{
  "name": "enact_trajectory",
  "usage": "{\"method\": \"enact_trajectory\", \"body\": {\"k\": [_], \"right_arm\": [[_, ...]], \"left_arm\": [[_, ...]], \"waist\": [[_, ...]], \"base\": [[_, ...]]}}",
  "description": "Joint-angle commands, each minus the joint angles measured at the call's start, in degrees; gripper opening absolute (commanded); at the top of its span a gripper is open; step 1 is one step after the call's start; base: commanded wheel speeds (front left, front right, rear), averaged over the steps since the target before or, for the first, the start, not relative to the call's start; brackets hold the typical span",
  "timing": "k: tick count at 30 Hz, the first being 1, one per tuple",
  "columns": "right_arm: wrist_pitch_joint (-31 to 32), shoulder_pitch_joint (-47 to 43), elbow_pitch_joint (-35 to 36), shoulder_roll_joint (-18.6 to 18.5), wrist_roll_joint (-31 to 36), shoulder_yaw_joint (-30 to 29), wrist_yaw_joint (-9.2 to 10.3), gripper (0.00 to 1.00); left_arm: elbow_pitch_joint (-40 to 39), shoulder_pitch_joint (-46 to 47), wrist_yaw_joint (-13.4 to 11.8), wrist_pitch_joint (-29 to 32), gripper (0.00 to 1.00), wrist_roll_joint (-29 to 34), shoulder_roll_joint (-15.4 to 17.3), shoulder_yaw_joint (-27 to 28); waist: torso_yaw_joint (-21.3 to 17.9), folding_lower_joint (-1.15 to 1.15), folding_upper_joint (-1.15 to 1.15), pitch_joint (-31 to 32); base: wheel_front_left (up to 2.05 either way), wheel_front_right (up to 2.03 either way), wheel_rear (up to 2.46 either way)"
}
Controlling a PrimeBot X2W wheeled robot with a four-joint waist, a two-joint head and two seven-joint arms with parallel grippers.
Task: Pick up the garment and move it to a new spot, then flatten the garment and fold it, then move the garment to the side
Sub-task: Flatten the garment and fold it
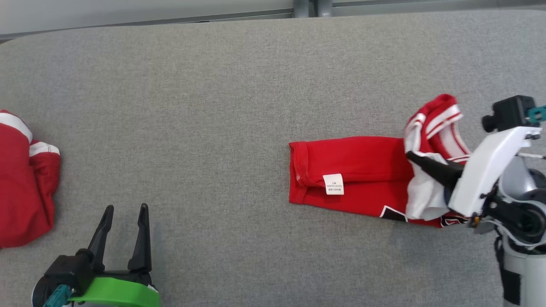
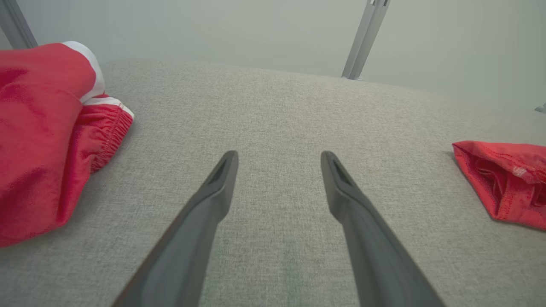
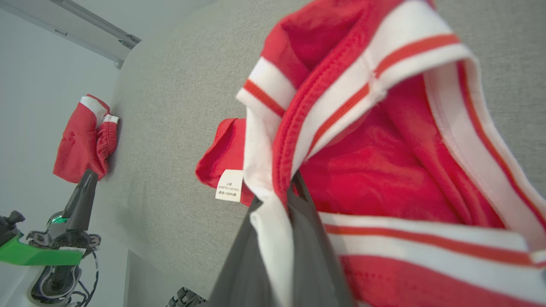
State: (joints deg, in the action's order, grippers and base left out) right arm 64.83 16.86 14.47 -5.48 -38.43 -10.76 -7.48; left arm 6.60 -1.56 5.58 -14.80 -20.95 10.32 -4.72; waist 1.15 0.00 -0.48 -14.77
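Right fingers (image 1: 431, 168): clamped on the striped edge of the garment (image 1: 354, 170) (a thin bite, I reckon).
Left fingers (image 1: 143, 238): wide, empty.
Risk: the edge slips free and the fold collapses.

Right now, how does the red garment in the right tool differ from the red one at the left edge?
The right garment lies folded into a long band, its striped end lifted; the left garment sits bunched up. The right tool is shut on the right garment; the left garment lies untouched, apart from the open left tool. Both are red with white trim, on the grey table.
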Motion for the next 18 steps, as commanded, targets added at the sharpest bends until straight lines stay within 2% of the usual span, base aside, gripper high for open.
{"method": "enact_trajectory", "body": {"k": [1, 5, 9, 13, 18], "right_arm": [[-1.34, -0.37, 0.1, 0.51, 1.64, 2.67, -0.03, 0.0], [-7.45, 0.68, -4.3, 2.19, 6.06, 11.36, -0.03, 0.0], [-15.35, 2.78, -12.19, 2.53, 7.1, 17.91, -0.03, 0.0], [-21.47, 5.83, -19.58, 2.56, 8.72, 22.45, -0.03, 0.0], [-25.52, 9.27, -25.27, 2.55, 10.06, 25.37, -0.03, 0.0]], "left_arm": [[0.67, 1.07, -0.03, 0.1, 1.0, 0.45, 0.77, -0.12], [2.11, 2.37, 0.24, 0.44, 1.0, 0.99, 1.56, -0.83], [3.04, 3.48, 0.4, 0.76, 1.0, 1.17, 2.33, -1.51], [4.24, 3.89, 0.4, 0.87, 1.0, 1.52, 2.54, -2.11], [5.82, 3.81, -0.59, 0.92, 1.0, 2.05, 2.18, -2.78]], "waist": [[-0.6, 0.0, 0.48, -0.31], [-1.21, 0.0, 0.48, -1.2], [-1.04, 0.0, 0.48, -1.74], [-0.51, 0.0, 0.48, -1.79], [0.1, 0.0, 0.48, -1.58]], "base": [[0.0, 0.0, 0.0], [0.0, 0.0, 0.0], [0.0, 0.0, 0.0], [0.0, 0.0, 0.0], [0.0, 0.0, 0.0]]}}
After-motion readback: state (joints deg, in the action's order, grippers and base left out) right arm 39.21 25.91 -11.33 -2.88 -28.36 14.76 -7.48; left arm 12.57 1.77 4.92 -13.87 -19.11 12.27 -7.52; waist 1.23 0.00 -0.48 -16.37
